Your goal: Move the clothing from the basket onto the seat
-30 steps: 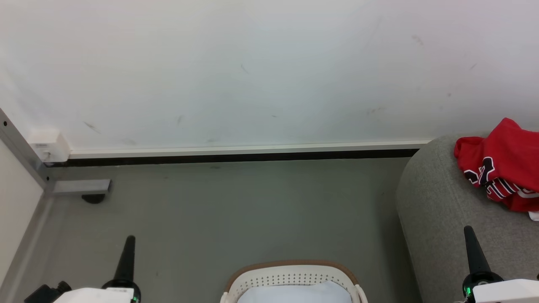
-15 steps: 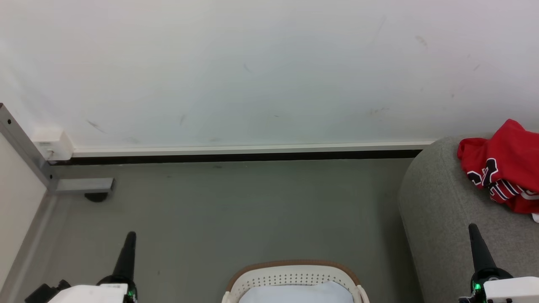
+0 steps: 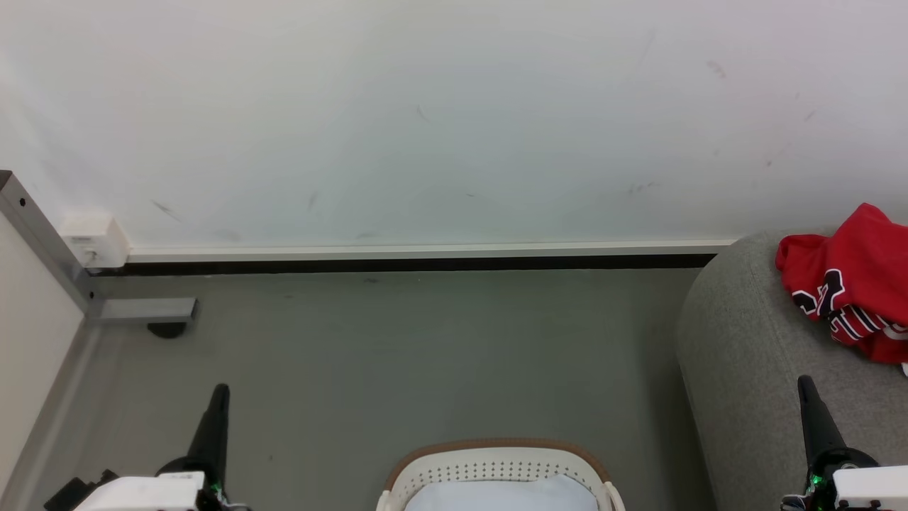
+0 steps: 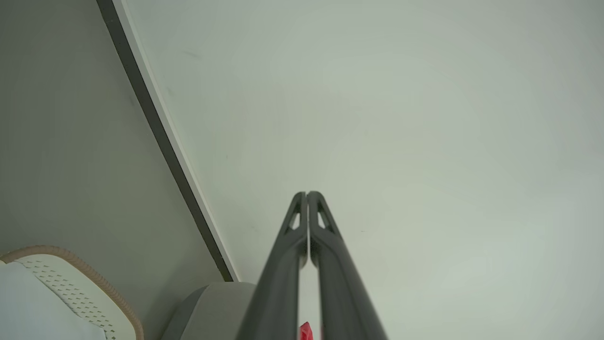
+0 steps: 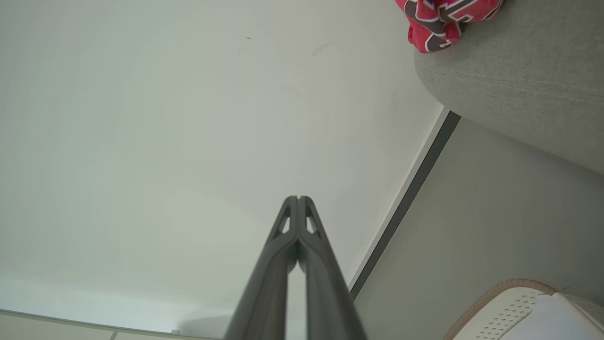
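Red clothing (image 3: pixel 851 284) beyond right end effector (image 3: pixel 804 385); seemingly apart

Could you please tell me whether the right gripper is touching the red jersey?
Apart. In the head view, a stretch of bare grey seat shows between the right gripper and the red jersey.

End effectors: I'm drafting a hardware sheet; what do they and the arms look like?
The left end effector and right end effector each have two long, dark grey fingers tapering to slim tips, with triangular cut-outs near the ends. Each sits on a black collar with a green light, joined to a white wrist housing.
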Controlling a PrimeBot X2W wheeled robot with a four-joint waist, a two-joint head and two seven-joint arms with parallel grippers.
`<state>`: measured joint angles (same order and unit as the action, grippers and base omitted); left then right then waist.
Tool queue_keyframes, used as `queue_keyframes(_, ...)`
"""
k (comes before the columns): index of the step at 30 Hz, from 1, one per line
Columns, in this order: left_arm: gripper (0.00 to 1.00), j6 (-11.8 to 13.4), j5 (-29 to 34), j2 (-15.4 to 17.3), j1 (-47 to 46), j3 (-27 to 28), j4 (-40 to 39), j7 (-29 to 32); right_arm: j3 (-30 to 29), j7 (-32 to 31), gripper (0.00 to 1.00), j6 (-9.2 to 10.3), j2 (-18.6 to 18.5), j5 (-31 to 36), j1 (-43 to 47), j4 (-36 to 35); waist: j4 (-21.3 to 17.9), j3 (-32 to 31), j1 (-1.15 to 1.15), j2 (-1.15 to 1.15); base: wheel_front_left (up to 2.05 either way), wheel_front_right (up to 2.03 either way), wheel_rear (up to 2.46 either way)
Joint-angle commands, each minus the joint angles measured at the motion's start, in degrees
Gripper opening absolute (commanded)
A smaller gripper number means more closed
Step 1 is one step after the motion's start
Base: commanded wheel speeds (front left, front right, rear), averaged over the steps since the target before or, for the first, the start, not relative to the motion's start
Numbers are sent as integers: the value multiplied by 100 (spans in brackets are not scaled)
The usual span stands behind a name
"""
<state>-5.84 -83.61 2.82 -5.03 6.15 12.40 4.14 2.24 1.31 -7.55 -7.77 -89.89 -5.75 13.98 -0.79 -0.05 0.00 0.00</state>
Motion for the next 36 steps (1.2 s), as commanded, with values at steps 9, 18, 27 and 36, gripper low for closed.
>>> queue_keyframes(9, 0, 13, -428, 16, -116, 39, -28, 135, -52, -73, 0, 11, -86, -464, -94, -32, 32, 0, 0, 0, 0, 0, 0)
queue_keyframes(18, 0, 23, -761, 13, -148, 53, -20, 223, -83, -131, 0, 11, -116, -830, -103, -31, 64, 1, 0, 0, 0, 0, 0)
queue_keyframes(27, 0, 27, -905, 12, -162, 59, -17, 263, -82, -158, 0, 12, -135, -953, -98, -30, 78, 1, 0, 0, 0, 0, 0)
queue_keyframes(36, 0, 27, -905, 12, -161, 59, -17, 263, -67, -143, 0, 12, -145, -967, -96, -32, 78, 1, 0, 0, 0, 0, 0)
